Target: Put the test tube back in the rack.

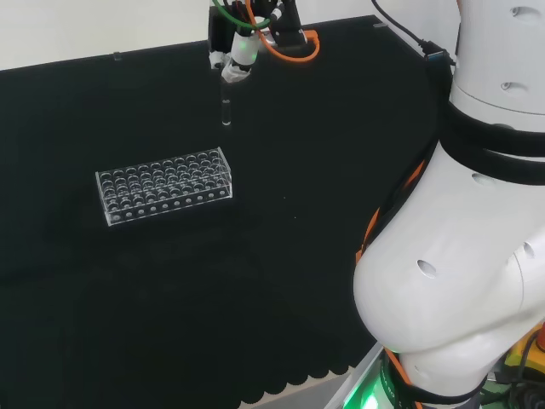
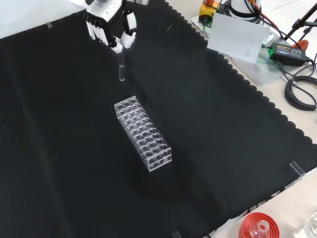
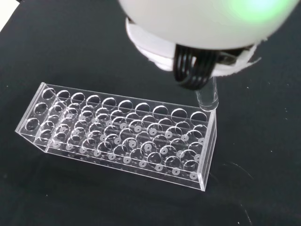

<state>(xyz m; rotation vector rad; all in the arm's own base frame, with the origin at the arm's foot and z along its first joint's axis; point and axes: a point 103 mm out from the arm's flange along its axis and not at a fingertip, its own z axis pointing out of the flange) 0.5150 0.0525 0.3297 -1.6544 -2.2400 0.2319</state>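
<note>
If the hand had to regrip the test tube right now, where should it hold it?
Probably where the hand pinches it now: the upper end, coming from above. The test tube hangs upright, so its lower length stays free to slide into a hole of the rack, whose holes open upward.

No readable text

Nothing legible is showing on the clear rack [image 2: 143, 138], the black cloth [image 2: 59, 163] or the white arm link [image 1: 477, 281]; the label on the black power adapter [image 2: 286, 51] in the front view is appearing too small to make out.
</note>
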